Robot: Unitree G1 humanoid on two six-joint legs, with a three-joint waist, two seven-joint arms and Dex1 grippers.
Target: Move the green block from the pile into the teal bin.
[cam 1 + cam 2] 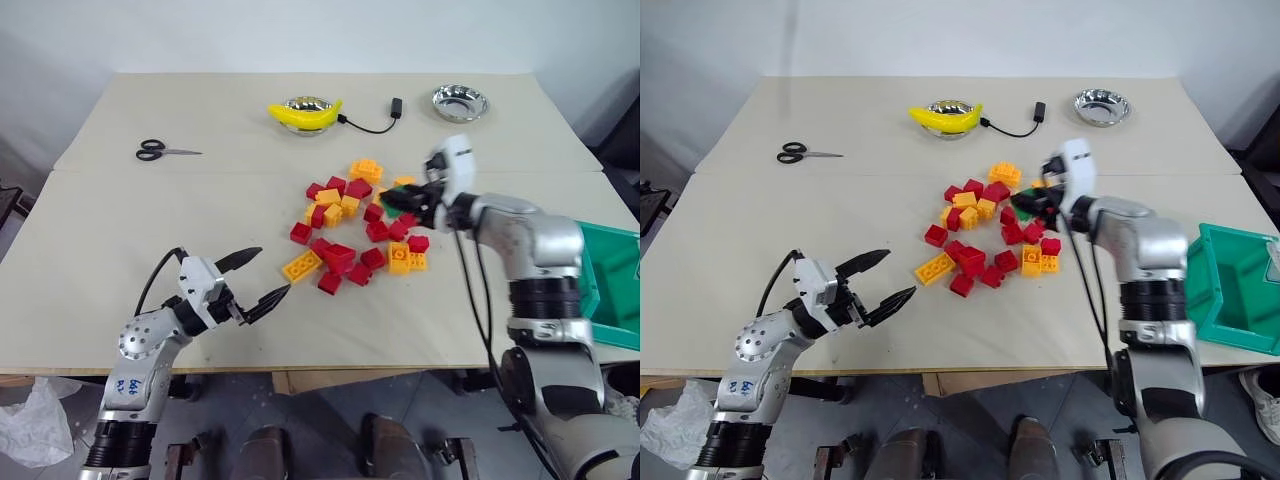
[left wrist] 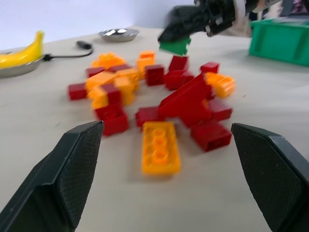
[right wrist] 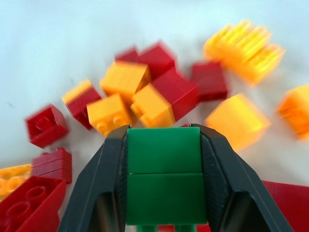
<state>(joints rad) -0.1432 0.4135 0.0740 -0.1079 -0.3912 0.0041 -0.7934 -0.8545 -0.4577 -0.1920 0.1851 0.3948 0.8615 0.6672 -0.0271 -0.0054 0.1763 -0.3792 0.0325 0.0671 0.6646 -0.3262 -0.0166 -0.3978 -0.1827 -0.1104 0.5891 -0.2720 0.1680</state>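
Gripping square green block (image 3: 164, 176), right pincer (image 3: 164, 193) above red-yellow pile (image 1: 355, 225)

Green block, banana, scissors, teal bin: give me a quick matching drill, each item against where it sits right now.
Items:
1. green block
2. banana
3. scissors
4. teal bin

Places:
A. on a steel bowl
B. table's right edge
C. between the right gripper fingers, above the pile
D. alone, far left on the table

Pairs: 1-C, 2-A, 3-D, 4-B

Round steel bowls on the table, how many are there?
2: one round steel bowl at the far edge under the yellow banana, another round steel bowl toward the far right.
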